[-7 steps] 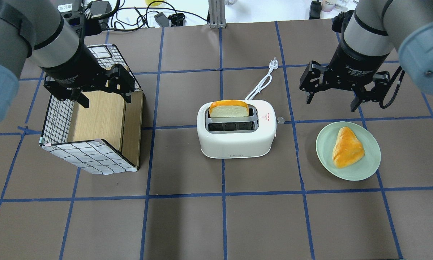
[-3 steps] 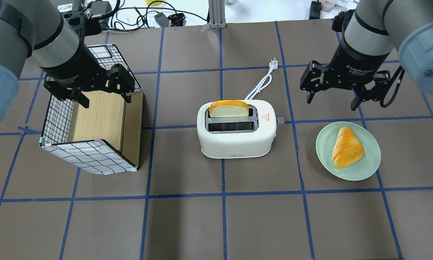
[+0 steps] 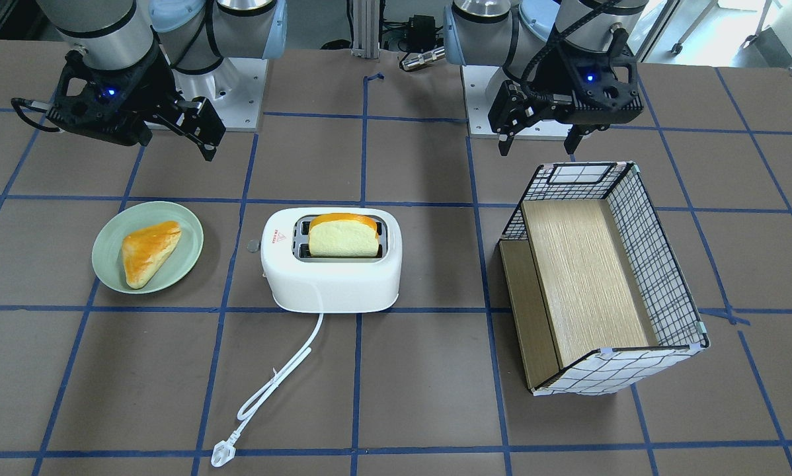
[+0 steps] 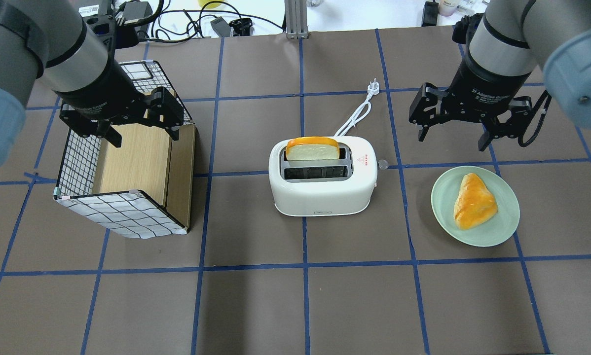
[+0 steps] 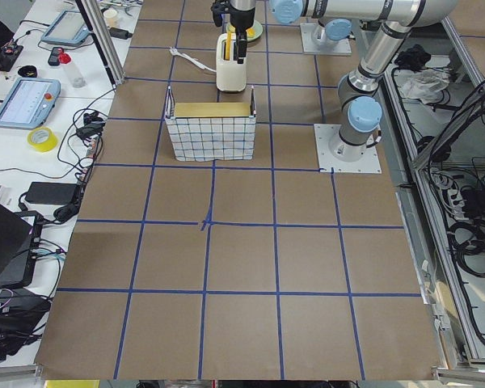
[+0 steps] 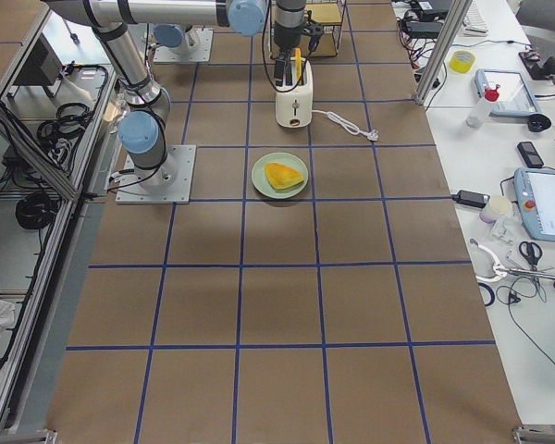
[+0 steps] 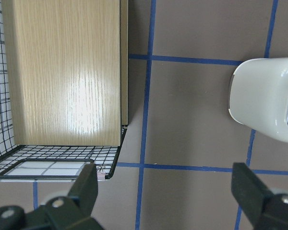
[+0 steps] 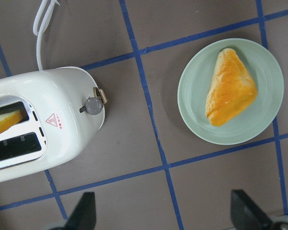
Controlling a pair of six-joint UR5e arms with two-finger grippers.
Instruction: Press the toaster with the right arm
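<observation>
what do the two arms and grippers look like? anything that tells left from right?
Right arm and left arm: silver tubes, light-blue joint caps. Right gripper and left gripper: black, two-fingered, white lettering on the body, blue light. Difference: thin black cable loop beside the right gripper; thick ribbed black hose along the left wrist.

One toaster [image 4: 322, 190], one plate [image 4: 442, 203], two bread pieces [image 4: 312, 148] [image 4: 474, 201], one basket [image 4: 123, 214], two claws [image 4: 146, 139] [image 4: 451, 142].

Right end effector [image 4: 451, 142] reads "2F Adaptive"; toaster [image 4: 325, 197] bears red triangle [image 4: 359, 159].
</observation>
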